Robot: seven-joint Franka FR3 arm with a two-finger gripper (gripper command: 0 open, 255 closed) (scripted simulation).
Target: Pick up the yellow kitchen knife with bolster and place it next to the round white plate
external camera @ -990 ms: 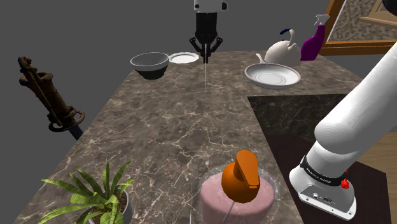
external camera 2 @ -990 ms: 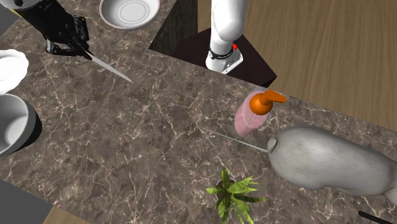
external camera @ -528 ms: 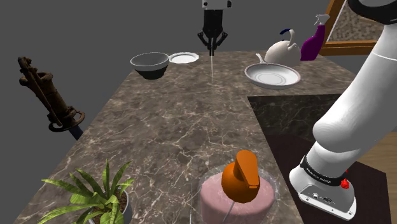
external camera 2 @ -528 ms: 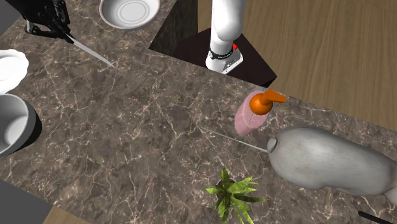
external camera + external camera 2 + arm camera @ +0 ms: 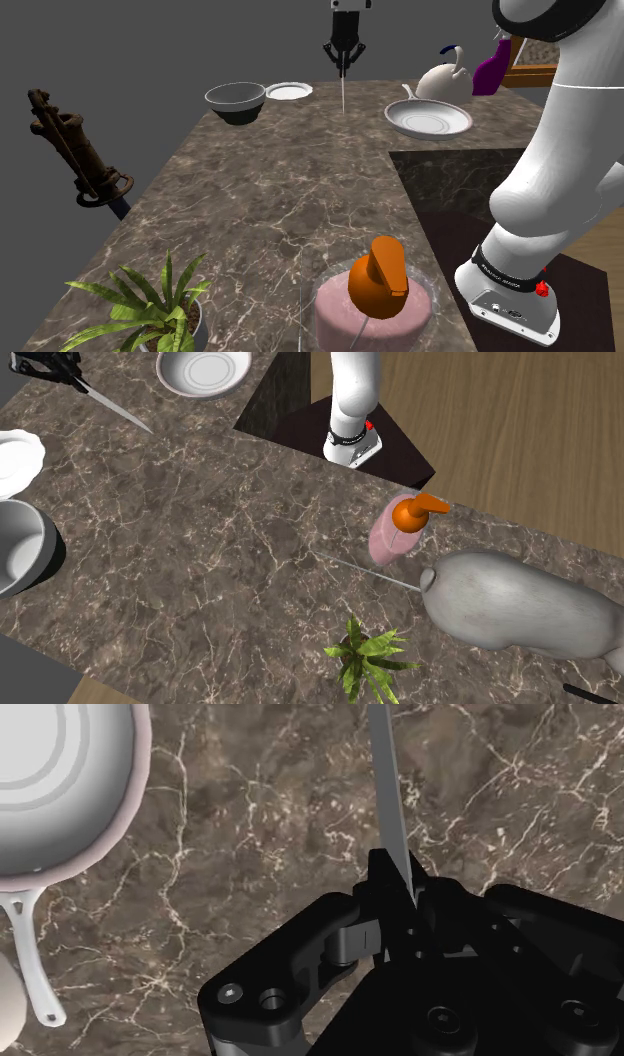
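My black gripper [image 5: 343,60] hangs high over the far end of the marble counter [image 5: 290,200], shut on the kitchen knife [image 5: 343,95]. The knife's thin grey blade points straight down, its tip above the counter; the fingers hide the handle. From the second exterior view the gripper [image 5: 62,368] sits at the top left corner, with the knife blade [image 5: 115,409] slanting out from it. In the wrist view the knife blade [image 5: 386,794] runs away from the clasping gripper [image 5: 400,894]. The small round white plate [image 5: 289,91] [image 5: 14,460] lies on the counter, to the shoulder view's left of the knife.
A white pan with a handle [image 5: 428,120] [image 5: 50,774] lies right of the knife, with a white kettle [image 5: 443,78] and a purple spray bottle [image 5: 490,65] behind. A grey bowl [image 5: 236,100] stands beside the plate. Nearer are a pink soap dispenser [image 5: 375,295], a plant [image 5: 150,305] and a dark recess [image 5: 450,185].
The gripper has moved with the knife toward the counter's far end and drifted to the shoulder view's right; in the second exterior view it slid toward the top left corner. Nothing else moved.
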